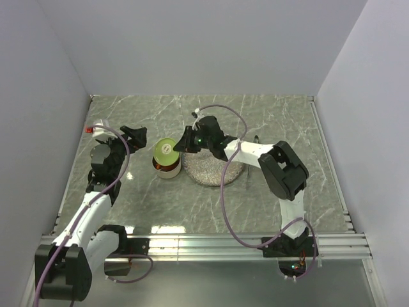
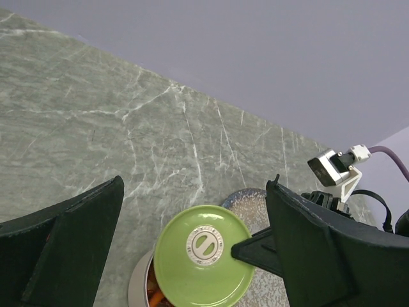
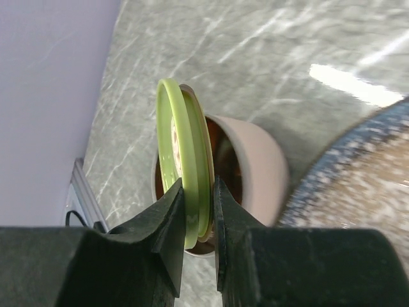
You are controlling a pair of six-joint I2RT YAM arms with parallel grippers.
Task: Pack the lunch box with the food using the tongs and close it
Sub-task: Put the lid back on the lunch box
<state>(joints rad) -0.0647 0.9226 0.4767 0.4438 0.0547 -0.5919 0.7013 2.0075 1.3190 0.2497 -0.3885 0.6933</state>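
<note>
The cream-white lunch box [image 1: 168, 169] stands left of the speckled plate [image 1: 214, 169]. My right gripper [image 3: 198, 192] is shut on the rim of the green lid [image 3: 185, 173] and holds it tilted over the box's mouth [image 3: 262, 166]. In the left wrist view the lid [image 2: 204, 256] covers most of the box [image 2: 137, 284]. Orange food [image 2: 153, 295] shows in the gap at its lower left. My left gripper [image 2: 195, 185] stands wide open above and just left of the box, touching nothing. A thin grey bar, perhaps the tongs [image 1: 255, 137], pokes out behind the right forearm.
The plate [image 2: 255, 198] lies right against the box on its right side. The right arm [image 1: 281, 166] stretches across the plate. White walls close in the marble table on three sides, and a metal rail [image 1: 211, 242] runs along the near edge.
</note>
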